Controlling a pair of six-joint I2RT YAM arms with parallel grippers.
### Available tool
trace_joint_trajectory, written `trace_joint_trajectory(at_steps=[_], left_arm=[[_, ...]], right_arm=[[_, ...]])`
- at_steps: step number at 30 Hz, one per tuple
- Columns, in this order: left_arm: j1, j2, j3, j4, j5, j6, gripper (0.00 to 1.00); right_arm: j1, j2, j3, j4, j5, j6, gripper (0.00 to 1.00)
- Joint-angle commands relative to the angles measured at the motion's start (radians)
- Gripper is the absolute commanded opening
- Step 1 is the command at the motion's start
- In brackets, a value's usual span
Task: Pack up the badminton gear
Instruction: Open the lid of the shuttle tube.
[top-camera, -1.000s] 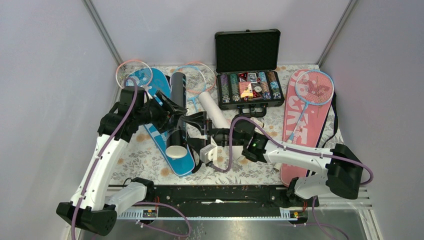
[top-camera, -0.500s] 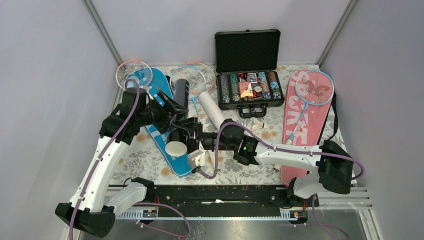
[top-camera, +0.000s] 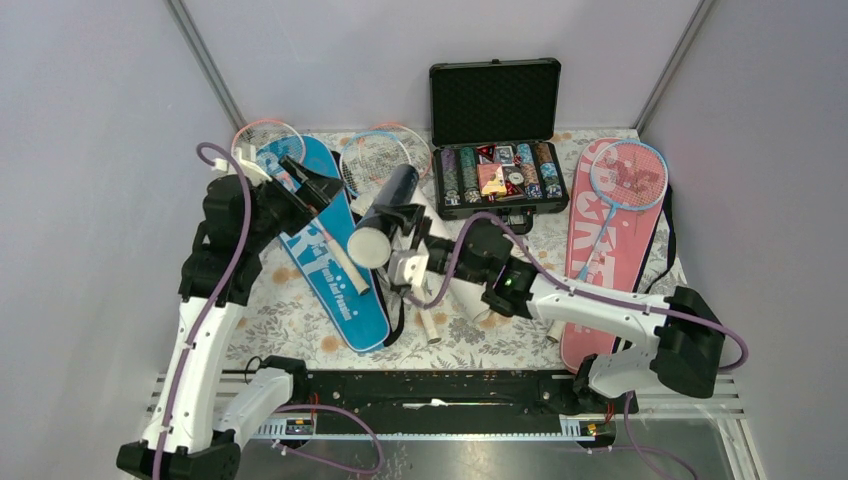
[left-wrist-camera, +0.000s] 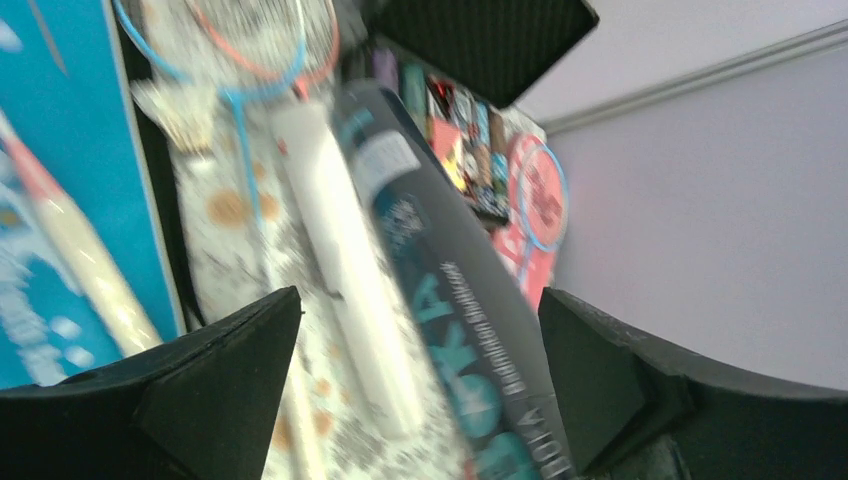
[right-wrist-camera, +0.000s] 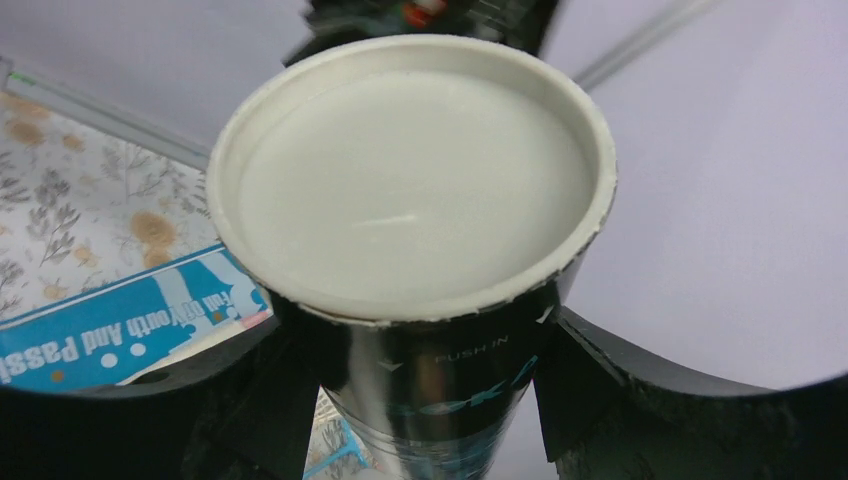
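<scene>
My right gripper (top-camera: 408, 228) (right-wrist-camera: 415, 370) is shut on the dark tube (top-camera: 388, 208) (right-wrist-camera: 430, 400) just below its white cap (right-wrist-camera: 410, 190) and holds it tilted above the table. My left gripper (top-camera: 316, 184) (left-wrist-camera: 418, 310) hangs open over the blue cover (top-camera: 322, 262), with nothing between its fingers. In the left wrist view the dark tube (left-wrist-camera: 450, 280) passes in front of the open jaws. Beside it lie a white tube (left-wrist-camera: 340, 260) and a shuttlecock (left-wrist-camera: 175, 110). A light-blue racket (top-camera: 625, 175) rests on the pink cover (top-camera: 605, 250). A cream racket handle (top-camera: 340, 262) lies on the blue cover.
An open black case of poker chips (top-camera: 497, 165) stands at the back centre. Three racket heads (top-camera: 375, 160) lie near the back left. Grey walls close in the flowered cloth (top-camera: 270, 310) on three sides. The right arm stretches across the middle.
My left gripper opened, let go of the dark tube and drew back to the upper left. The right gripper closed on the tube and swung it up toward the back.
</scene>
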Motion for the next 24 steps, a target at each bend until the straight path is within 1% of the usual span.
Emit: trace_joint_trajectory(at_steps=[1,2,4,5,6,7,10,13,16,21,24], left_arm=[[0.031,-0.081,0.009,0.215,-0.104,0.358,0.96],[0.030,-0.104,-0.019,0.269,-0.073,0.440,0.96],[0.030,-0.147,-0.087,0.359,0.036,0.618,0.95],[0.030,-0.163,-0.109,0.385,0.118,0.699,0.94],[0.030,-0.177,-0.129,0.402,0.237,0.783,0.93],[0.030,-0.191,-0.149,0.419,0.314,0.849,0.94],[0.029,-0.213,-0.194,0.448,0.566,0.987,0.95],[0.028,-0.202,-0.197,0.448,0.753,1.039,0.96],[0.011,-0.178,-0.168,0.448,0.872,1.029,0.98],[-0.056,-0.137,-0.117,0.366,0.944,1.077,0.99],[-0.087,-0.105,-0.110,0.364,0.964,1.072,0.99]], right_arm=[[-0.065,-0.086,0.136,0.032,0.057,0.190,0.26],[-0.079,-0.098,0.158,0.010,0.069,0.248,0.26],[-0.102,-0.116,0.226,-0.086,0.085,0.373,0.23],[-0.105,-0.125,0.268,-0.150,0.101,0.415,0.22],[-0.106,-0.133,0.320,-0.209,0.108,0.452,0.23],[-0.106,-0.141,0.354,-0.268,0.112,0.496,0.24],[-0.106,-0.165,0.438,-0.380,0.125,0.649,0.25],[-0.106,-0.189,0.482,-0.417,0.128,0.781,0.25],[-0.106,-0.210,0.487,-0.407,0.106,0.914,0.25],[-0.106,-0.234,0.416,-0.335,0.040,1.079,0.25],[-0.106,-0.239,0.380,-0.290,-0.001,1.106,0.25]])
